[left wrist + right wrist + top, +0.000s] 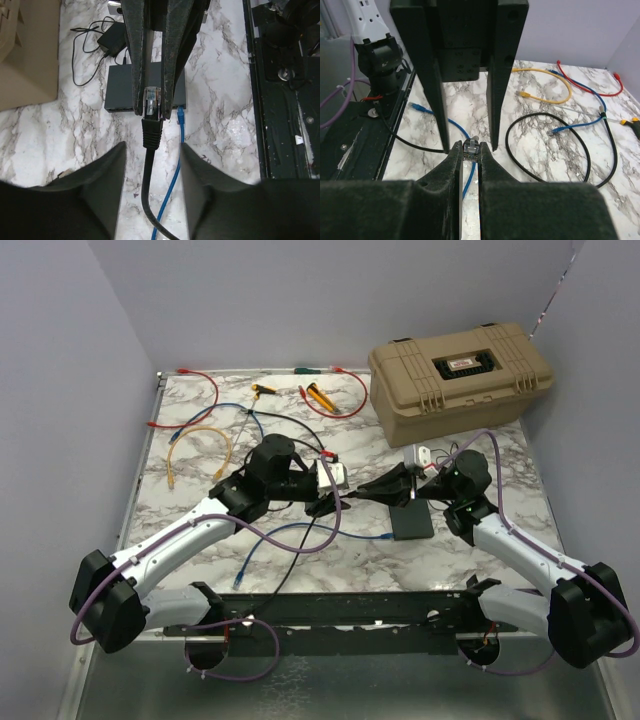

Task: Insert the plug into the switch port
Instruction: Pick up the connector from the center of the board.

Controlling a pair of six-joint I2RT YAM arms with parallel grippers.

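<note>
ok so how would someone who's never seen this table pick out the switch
Start at the big tan case in the far right corner of the marble table. Coming from it toward the near edge, the switch is the flat box lying on the marble. It is matte dark grey and wide, unlike the small black adapter just behind it.

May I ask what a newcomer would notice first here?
Mid-table, the right hand pinches a clear plastic plug on a black cable, with the open left hand straddling it. Close by lies the flat dark-grey switch box; a big tan case sits far right.
</note>
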